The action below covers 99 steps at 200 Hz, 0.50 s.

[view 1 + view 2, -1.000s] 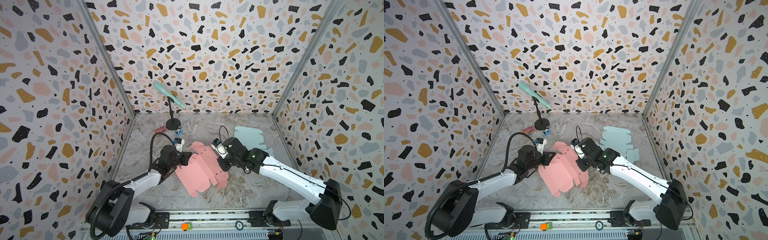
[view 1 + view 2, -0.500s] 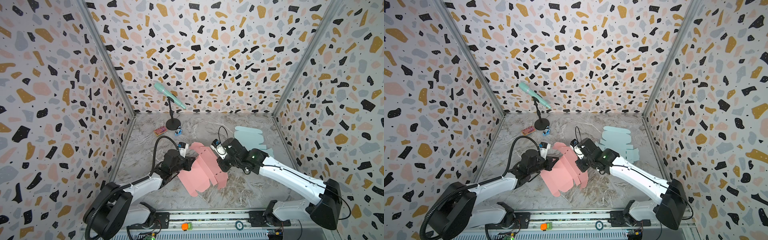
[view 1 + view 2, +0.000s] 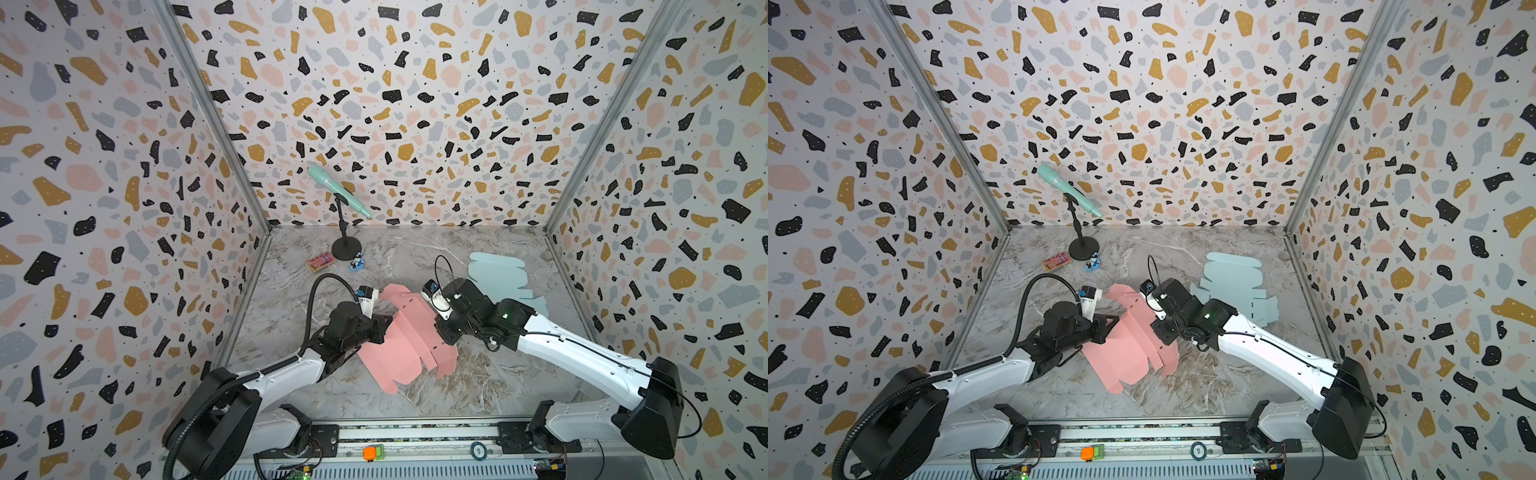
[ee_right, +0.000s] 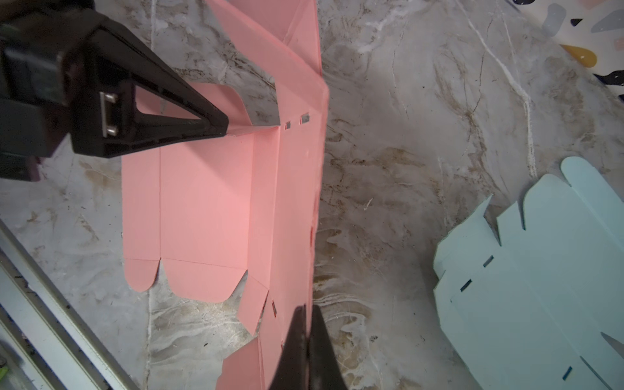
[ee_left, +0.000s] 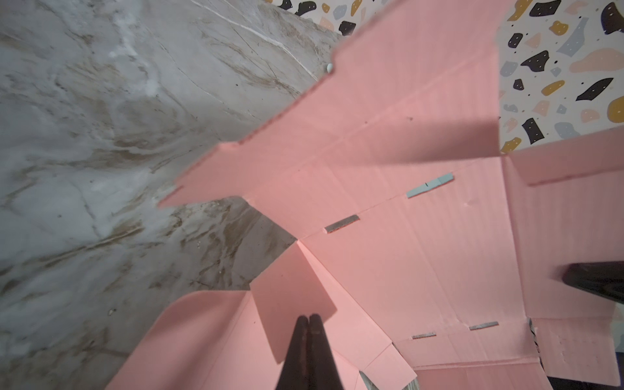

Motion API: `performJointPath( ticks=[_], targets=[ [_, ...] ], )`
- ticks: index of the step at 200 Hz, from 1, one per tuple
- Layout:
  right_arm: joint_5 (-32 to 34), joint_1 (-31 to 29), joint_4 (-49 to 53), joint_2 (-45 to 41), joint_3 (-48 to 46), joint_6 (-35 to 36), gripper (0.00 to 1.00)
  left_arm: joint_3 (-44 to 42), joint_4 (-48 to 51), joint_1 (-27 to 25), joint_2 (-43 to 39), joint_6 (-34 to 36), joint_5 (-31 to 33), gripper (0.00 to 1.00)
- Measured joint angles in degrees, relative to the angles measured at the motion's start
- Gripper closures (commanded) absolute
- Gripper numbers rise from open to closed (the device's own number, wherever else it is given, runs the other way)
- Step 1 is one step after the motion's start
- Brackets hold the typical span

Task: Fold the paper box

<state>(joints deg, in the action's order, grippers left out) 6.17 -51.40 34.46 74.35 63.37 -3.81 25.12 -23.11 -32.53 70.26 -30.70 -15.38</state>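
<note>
Biggest worry for me: both arms seem to have the pink box blank (image 3: 405, 345) only by thin card edges. If they pull apart or twist out of sync, I'd guess the sheet tears at one of the little slots or just slips free, and the panel folded up along its right side flops back flat. The creases also look only half set, so a shove in the wrong direction could bend a panel off its score line. The blank sits about mid-table (image 3: 478, 386) between the two arms, mostly lying on the marble. The pale blue blank (image 3: 496, 272) is off to the far right, apart from the folding, so it's no trouble. Now the fingers. The left gripper (image 5: 309, 319) is clamped fully together, tips right on a small flap at the sheet's left edge, and it looks like it's pinching that flap. The right gripper (image 4: 305, 310) is squeezed tight too, tips at the edge of the raised panel and seemingly nipping it. The card's so thin I can't swear it's between the pads.
</note>
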Motion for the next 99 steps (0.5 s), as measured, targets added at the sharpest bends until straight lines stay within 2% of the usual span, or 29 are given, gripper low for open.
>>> performJointPath(
  ticks=[43,99],
  targets=[
    [1.44,-0.02,0.17,0.00,-0.24,1.68,1.00,0.31,3.96,0.81,-3.54,0.07,1.40,1.00],
    [3.34,-1.09,0.42,0.00,-1.07,5.07,1.00,4.13,8.57,6.88,-6.86,0.20,1.33,1.00]
  ],
)
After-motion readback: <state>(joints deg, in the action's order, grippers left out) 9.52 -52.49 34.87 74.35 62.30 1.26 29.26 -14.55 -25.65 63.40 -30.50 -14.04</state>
